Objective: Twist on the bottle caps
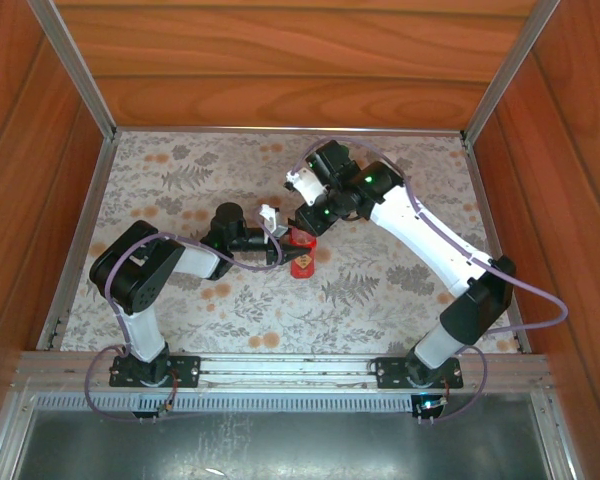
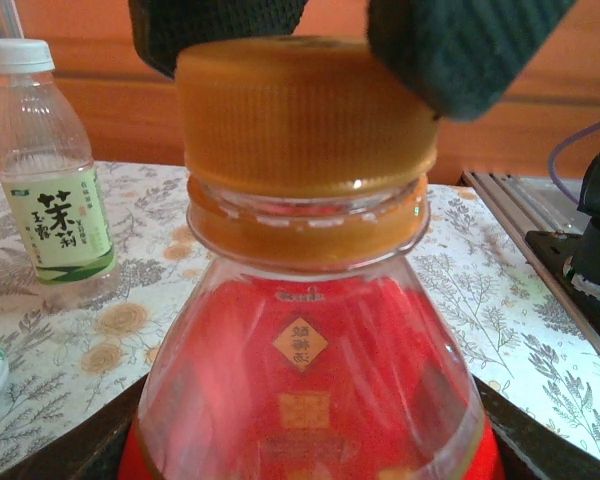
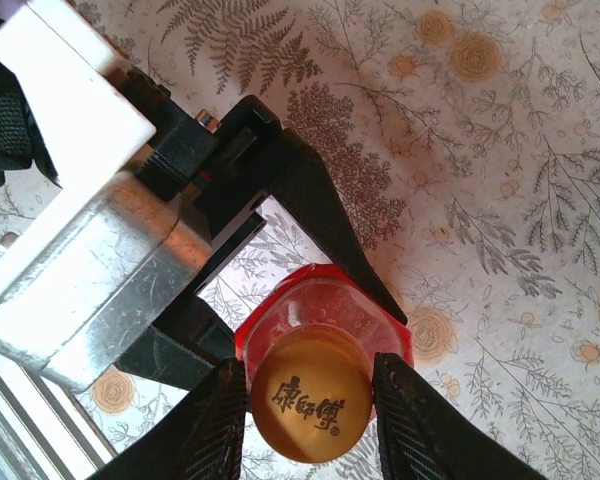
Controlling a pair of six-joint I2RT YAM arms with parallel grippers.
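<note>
The left claw [image 3: 300, 335] is clamped high around the body of the red bottle [image 2: 310, 400], its dark fingers pressed to either side. The bottle stands upright on the flowered table [image 2: 520, 290], near its middle. Above it, the right claw [image 3: 310, 408] reaches down from overhead, closed to a narrow span on the orange cap [image 2: 305, 110], one pad on each ribbed side. The cap sits level on the neck with a thin gap showing above the collar ring, so I judge this to be the tightening step for this bottle. The next move calls for the right wrist to turn the cap while the left grip keeps the body from spinning. Farther back, well apart, the clear bottle [image 2: 50, 180] stands with a white cap [image 2: 15, 55] on it; how tight, I cannot tell
</note>
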